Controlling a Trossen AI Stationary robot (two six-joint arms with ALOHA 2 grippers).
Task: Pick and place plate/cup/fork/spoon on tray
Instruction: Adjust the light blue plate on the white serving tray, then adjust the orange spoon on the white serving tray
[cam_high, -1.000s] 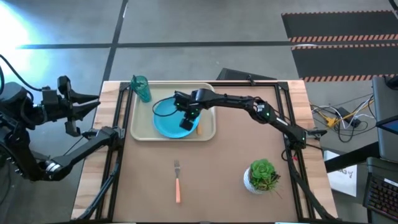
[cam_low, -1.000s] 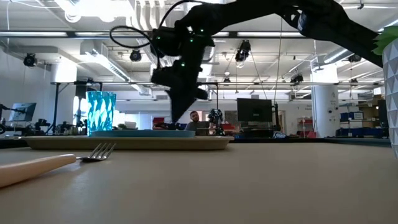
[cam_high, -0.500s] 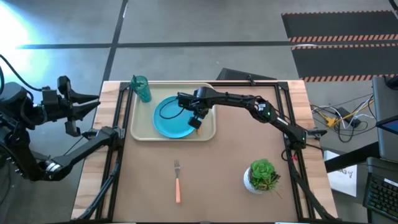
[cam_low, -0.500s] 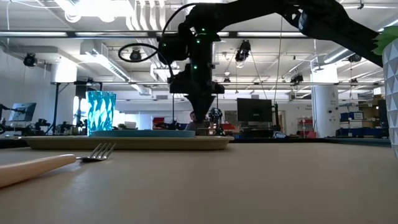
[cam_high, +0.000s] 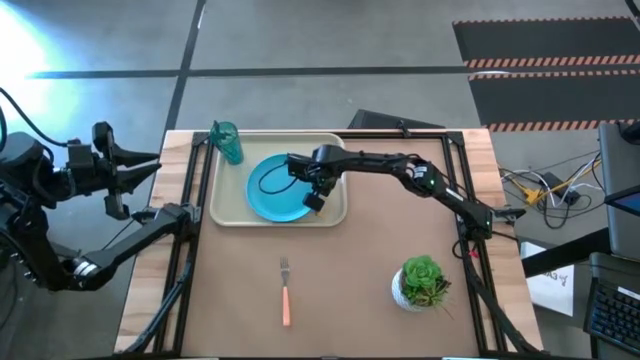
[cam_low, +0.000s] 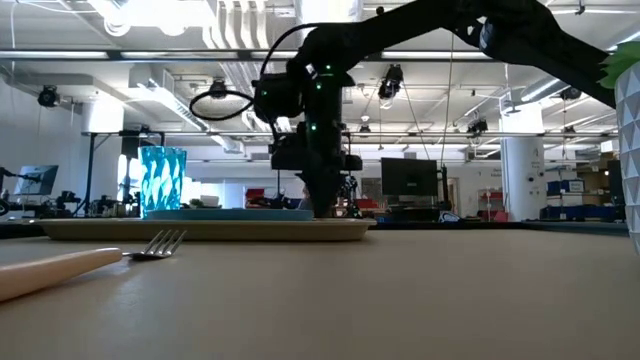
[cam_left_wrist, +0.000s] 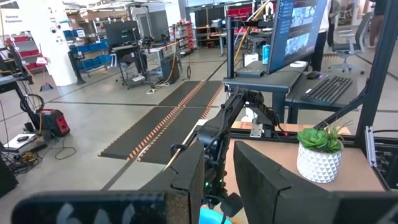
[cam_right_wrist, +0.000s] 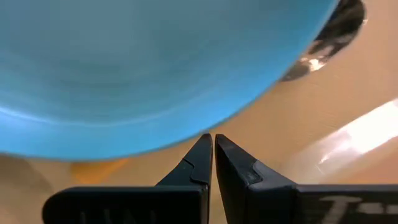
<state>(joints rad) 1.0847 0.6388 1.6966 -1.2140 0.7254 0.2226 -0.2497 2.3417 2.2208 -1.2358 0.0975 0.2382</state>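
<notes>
I have the right claw (cam_high: 313, 201) low over the tray (cam_high: 333, 214), at the plate's (cam_high: 273, 188) right-hand edge, and from its wrist camera the two fingers (cam_right_wrist: 202, 163) look pressed together with nothing between them. Past those tips the wrist view shows the plate rim, a shiny oval bowl that I take for the spoon's, lying on the tray just beyond the rim, and a bit of orange (cam_right_wrist: 99, 166) poking out close to the fingers, probably the handle. So I judge the spoon sits on the tray partly under the plate, right under the claw, which would explain why the arm is moving so low there with nothing in its grip. The cup (cam_high: 228, 143) stands upright in the tray's far left corner, clear of the plate. The fork (cam_high: 286, 292) is the odd one out: it lies on the table well apart from the tray, tines toward it, well left of the plant (cam_high: 421, 280). My left claw (cam_high: 135, 165) waits off the table's left edge, and its fingers are partly open
</notes>
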